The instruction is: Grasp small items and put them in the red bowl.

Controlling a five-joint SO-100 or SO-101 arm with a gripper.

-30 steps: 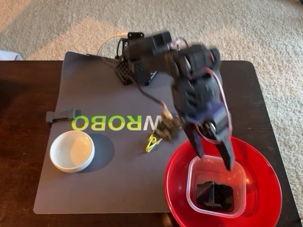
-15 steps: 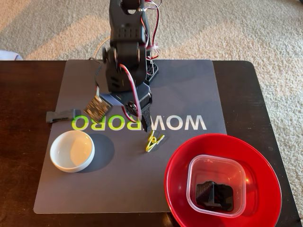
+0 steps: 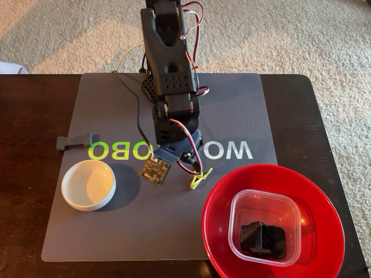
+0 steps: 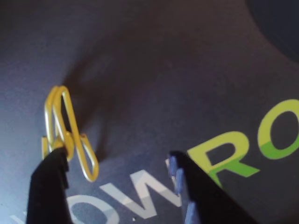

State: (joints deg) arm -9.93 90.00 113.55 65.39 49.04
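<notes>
The yellow-green clothespin (image 3: 200,179) lies on the grey mat, just left of the red bowl (image 3: 324,202). My gripper (image 3: 193,168) is lowered right beside it. In the wrist view the gripper (image 4: 117,157) stands open, and its left finger (image 4: 49,186) touches the clothespin (image 4: 65,135), which lies partly between the jaws. The clear square tub (image 3: 290,204) sits inside the red bowl with a black plastic part (image 3: 262,237) in it. A small white bowl (image 3: 88,184) rests at the mat's left. Another black part (image 3: 74,142) lies at the mat's left edge.
The grey mat (image 3: 232,104) with WOWROBO lettering covers a dark wooden table (image 3: 29,116). The arm's base stands at the mat's far edge. A small circuit board (image 3: 154,168) dangles from the arm on a cable. Carpet surrounds the table.
The arm swung from above the tub in the red bowl to the left, then came down beside the clothespin. The clothespin has shifted slightly to the right.
</notes>
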